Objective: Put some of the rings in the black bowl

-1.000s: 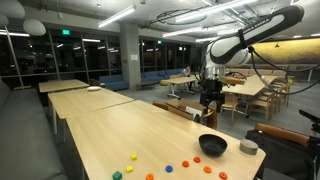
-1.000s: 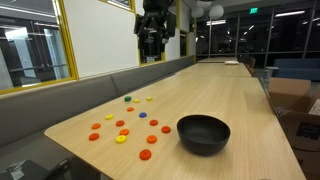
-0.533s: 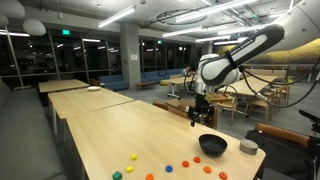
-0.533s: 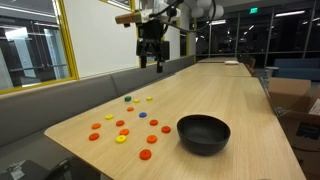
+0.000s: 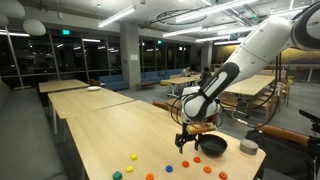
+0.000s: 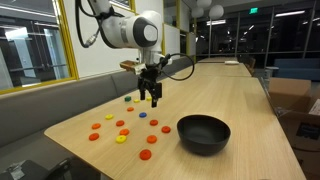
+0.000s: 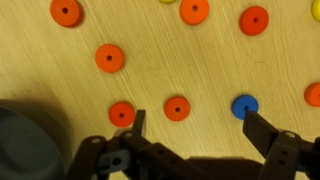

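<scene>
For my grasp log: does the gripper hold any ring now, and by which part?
Nothing is held. The gripper is open above the table, jaws wide apart, and the rings lie loose on it.

- This looks like an office canteen or shared common area.
- Rows of long wooden tables, wooden chairs, a padded wall bench.
- Strip lights under an open ceiling.

Long pale wooden tables in rows, dark windows (night outside), ceiling strip lights, wall bench.
</scene>
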You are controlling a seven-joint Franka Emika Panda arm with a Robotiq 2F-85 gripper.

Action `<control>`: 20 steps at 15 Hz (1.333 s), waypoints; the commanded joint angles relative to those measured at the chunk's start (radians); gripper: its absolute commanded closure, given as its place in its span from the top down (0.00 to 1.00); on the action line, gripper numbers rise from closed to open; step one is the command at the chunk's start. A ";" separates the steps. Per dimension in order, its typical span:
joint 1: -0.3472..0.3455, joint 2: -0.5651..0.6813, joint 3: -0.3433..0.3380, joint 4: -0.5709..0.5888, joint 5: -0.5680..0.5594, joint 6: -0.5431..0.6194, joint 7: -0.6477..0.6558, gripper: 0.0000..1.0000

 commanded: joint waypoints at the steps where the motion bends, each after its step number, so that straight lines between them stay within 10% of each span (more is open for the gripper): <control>1: 0.031 0.158 -0.022 0.124 0.014 0.033 0.054 1.00; 20: 0.095 0.256 -0.083 0.135 0.053 0.085 0.209 1.00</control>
